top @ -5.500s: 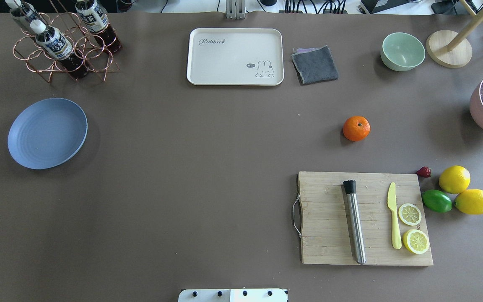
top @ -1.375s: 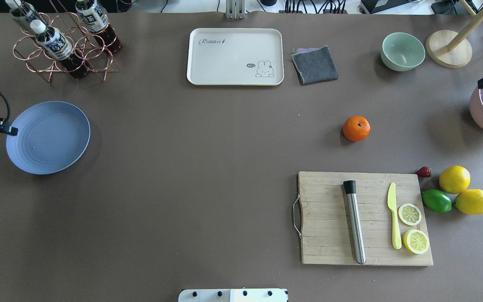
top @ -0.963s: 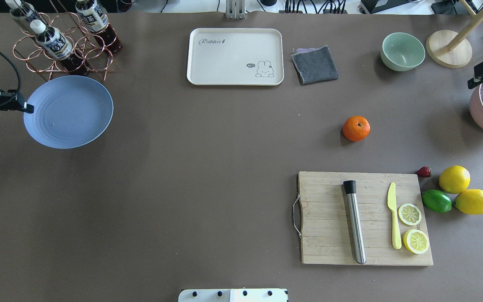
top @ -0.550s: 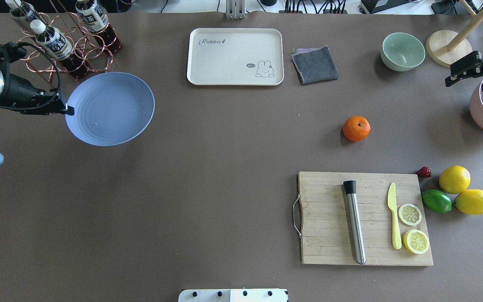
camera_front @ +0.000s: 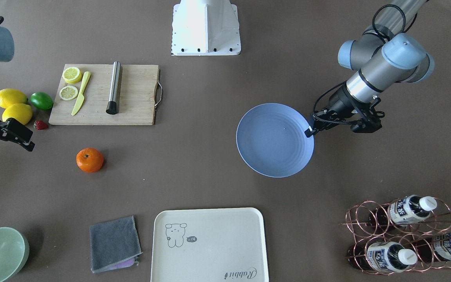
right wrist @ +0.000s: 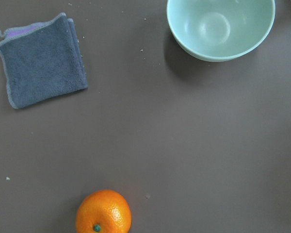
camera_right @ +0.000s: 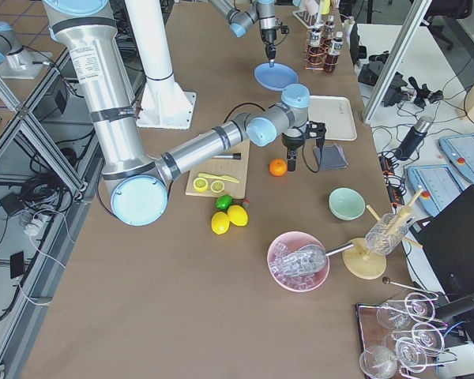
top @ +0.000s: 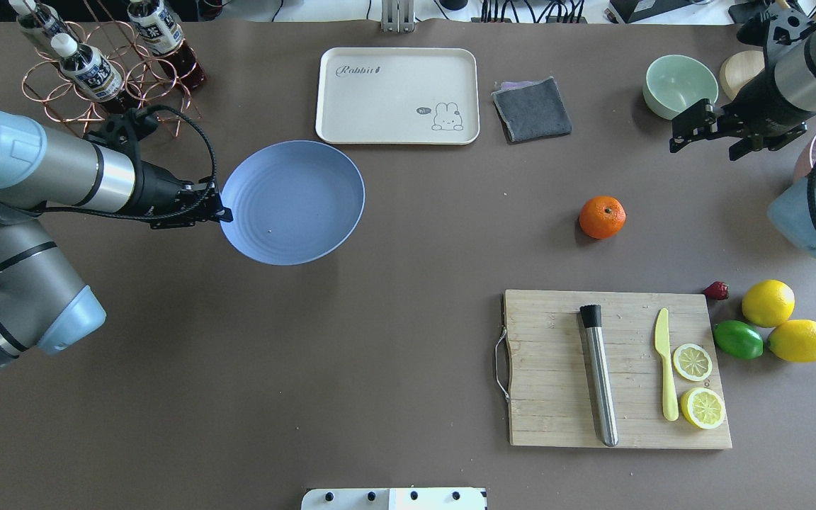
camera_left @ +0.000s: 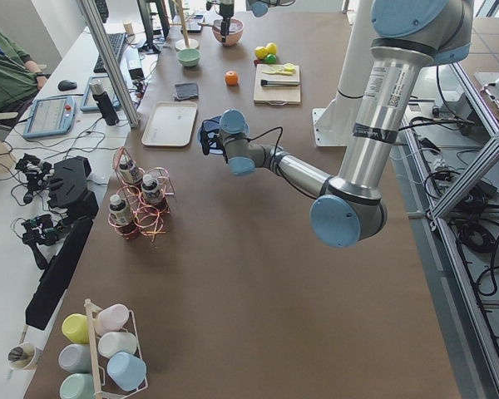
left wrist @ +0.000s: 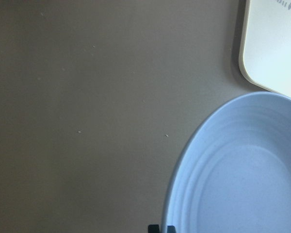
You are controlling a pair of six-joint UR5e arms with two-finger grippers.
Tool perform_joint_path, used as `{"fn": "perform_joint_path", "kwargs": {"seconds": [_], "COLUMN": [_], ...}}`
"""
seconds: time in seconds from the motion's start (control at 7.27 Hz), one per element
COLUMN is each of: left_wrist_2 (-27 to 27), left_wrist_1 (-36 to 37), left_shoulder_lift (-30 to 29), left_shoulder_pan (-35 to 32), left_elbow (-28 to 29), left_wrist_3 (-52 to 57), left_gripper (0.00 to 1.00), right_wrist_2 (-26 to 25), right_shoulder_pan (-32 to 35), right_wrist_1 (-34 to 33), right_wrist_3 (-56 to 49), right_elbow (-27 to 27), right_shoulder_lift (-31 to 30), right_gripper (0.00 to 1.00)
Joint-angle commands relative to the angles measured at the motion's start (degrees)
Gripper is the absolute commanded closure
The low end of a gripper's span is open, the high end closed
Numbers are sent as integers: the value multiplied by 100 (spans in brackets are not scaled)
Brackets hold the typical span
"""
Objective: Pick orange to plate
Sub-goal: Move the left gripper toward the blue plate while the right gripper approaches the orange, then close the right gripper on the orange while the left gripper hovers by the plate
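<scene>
The orange point(top: 602, 217) lies alone on the brown table, right of centre, also seen as the orange point(camera_front: 89, 159) and at the bottom of the right wrist view point(right wrist: 103, 212). My left gripper point(top: 220, 212) is shut on the left rim of the blue plate point(top: 293, 202), which hangs just above the table near the cream tray. In the front view that plate point(camera_front: 274, 140) sits mid-table. My right gripper point(top: 704, 151) is open and empty, above the table between the orange and the green bowl.
At the back are a cream tray point(top: 397, 95), a grey cloth point(top: 532, 108) and a green bowl point(top: 680, 86). A cutting board point(top: 617, 368) holds a muddler, a knife and lemon slices. Lemons point(top: 767, 302) and a lime point(top: 737, 339) lie beside it. A bottle rack point(top: 107, 71) stands back left.
My left gripper took the plate's rim, lifted it and carried it right, toward the table's middle. My right arm came in from the right edge toward the orange. The orange stayed put.
</scene>
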Motion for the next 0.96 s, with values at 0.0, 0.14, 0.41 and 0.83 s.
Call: {"fn": "perform_joint_path", "kwargs": {"seconds": [0.0, 0.14, 0.41, 0.83], "left_wrist_2": [903, 1308, 1932, 2314], "left_wrist_1": [637, 1067, 1282, 1264], "left_shoulder_lift": [-423, -764, -978, -1277], "left_shoulder_pan": [824, 1107, 1705, 1884], "left_elbow": [-270, -272, -202, 290], "left_wrist_3": [-549, -708, -946, -912], "left_gripper": [100, 100, 100, 100], "right_wrist_2": [-301, -311, -546, -610], "right_shoulder_pan": [-344, -467, -722, -942], "right_wrist_1": [210, 516, 791, 809], "right_wrist_3": [204, 475, 609, 915], "right_elbow": [-105, -262, -492, -492], "right_shoulder_lift": [95, 95, 165, 235], "right_gripper": [0, 0, 0, 0]}}
